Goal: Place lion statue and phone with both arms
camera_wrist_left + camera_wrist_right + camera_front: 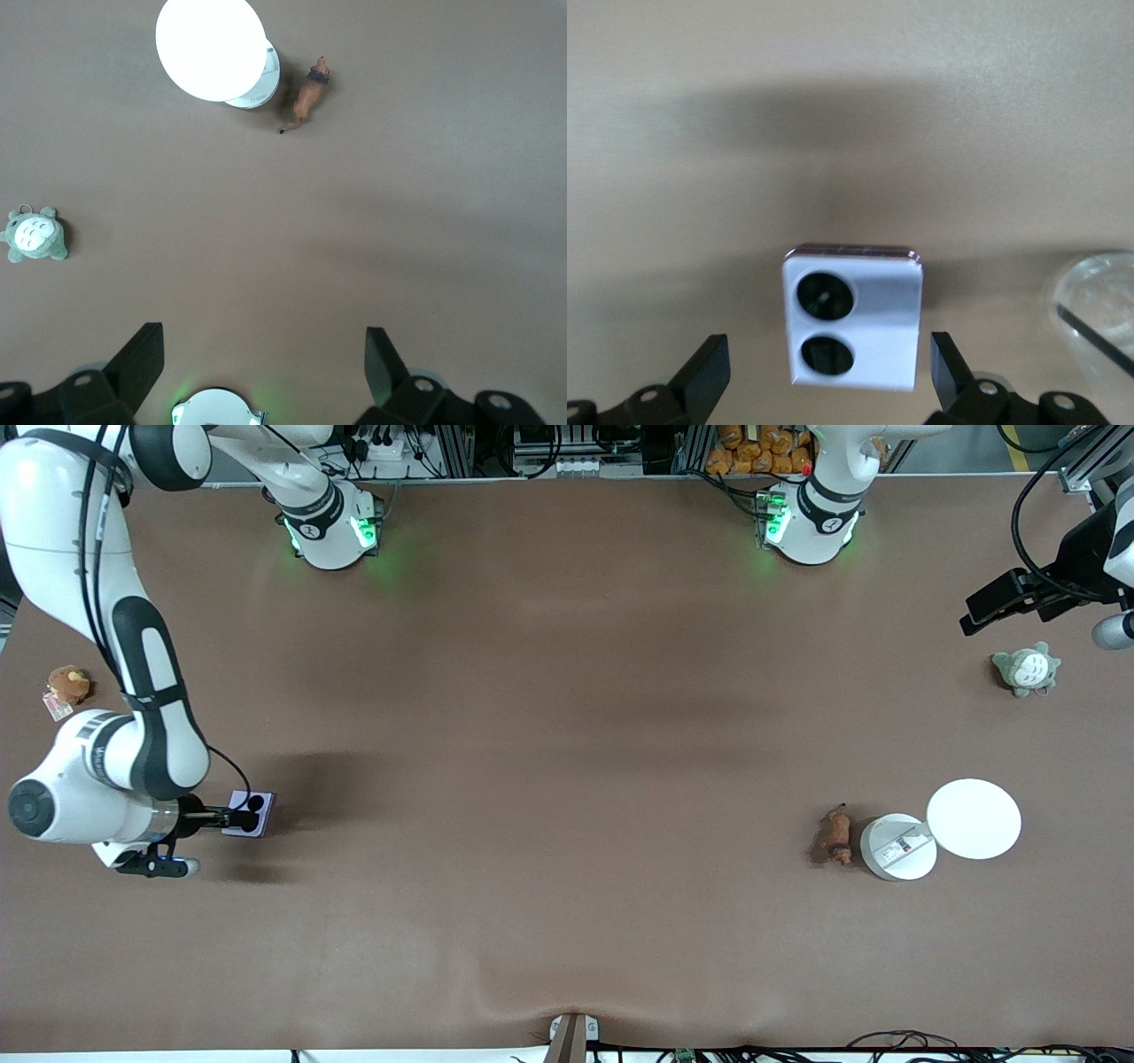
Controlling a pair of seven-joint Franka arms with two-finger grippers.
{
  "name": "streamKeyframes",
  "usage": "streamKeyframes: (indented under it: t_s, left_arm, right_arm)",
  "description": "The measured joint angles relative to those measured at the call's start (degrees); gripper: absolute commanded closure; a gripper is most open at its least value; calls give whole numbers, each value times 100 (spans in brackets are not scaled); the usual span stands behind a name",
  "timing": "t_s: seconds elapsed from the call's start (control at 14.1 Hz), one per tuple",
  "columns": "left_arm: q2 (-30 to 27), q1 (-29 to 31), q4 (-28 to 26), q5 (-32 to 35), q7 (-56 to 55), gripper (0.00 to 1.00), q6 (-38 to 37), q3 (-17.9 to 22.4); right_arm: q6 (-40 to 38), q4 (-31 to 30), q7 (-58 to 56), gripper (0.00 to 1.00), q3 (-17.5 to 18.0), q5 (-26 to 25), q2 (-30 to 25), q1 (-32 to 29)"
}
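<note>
The pale lavender-white phone lies on the table near the right arm's end, its two black camera circles showing in the right wrist view. My right gripper is open above the phone, with its fingers still higher than it. The reddish-brown lion statue lies near the left arm's end, beside a white container; it also shows in the left wrist view. My left gripper is open and empty, high above the table's left-arm end.
A white round container with a label and a white round disc sit beside the lion. A grey-green plush toy lies under the left gripper's area. A brown plush toy with a tag lies at the right arm's end.
</note>
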Motion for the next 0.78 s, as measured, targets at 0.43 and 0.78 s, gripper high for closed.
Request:
streamKeyframes:
  t_s: [0.43, 0.78]
  left_arm:
    - [-3, -1, -29, 0, 0, 0, 0, -17]
    - [-2, -11, -45, 0, 0, 0, 0, -47]
  right_arm:
    - [-1550, 1425, -30, 0, 145, 1, -147, 101]
    - [-2399, 2828, -33, 0, 145, -125, -253, 330]
